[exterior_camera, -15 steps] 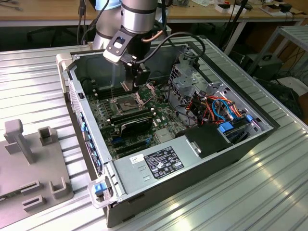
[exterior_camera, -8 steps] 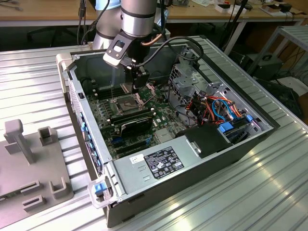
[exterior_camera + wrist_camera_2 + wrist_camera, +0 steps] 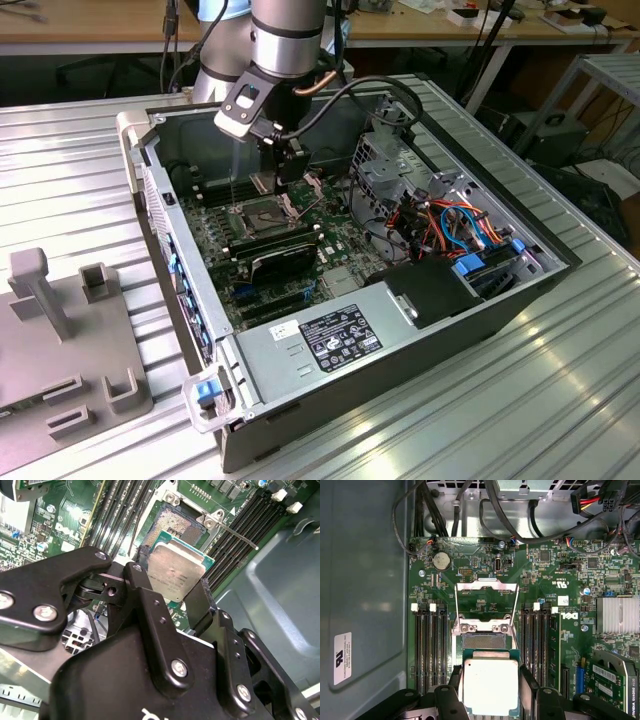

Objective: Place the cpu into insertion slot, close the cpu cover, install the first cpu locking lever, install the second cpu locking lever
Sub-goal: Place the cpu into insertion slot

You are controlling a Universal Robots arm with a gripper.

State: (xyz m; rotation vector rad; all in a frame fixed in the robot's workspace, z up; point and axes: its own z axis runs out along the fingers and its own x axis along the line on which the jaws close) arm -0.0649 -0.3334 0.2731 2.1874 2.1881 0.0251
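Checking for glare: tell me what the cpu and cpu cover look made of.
The cpu: top looks like matte silver-grey metal, dull sheen; its green rim suggests board laminate. The cpu cover: thin bare metal, likely steel, by its bright reflective frame.

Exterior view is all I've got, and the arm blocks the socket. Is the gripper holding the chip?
Observer: Yes. In both wrist views the gripper is shut on the chip.
Operator: Cover out of the way?
Observer: Yes. In the first wrist view the cover is flipped back, open.
Operator: Chip seated?
Observer: No. In the second wrist view the socket lies mostly bare, and the chip overlaps just one edge of it.
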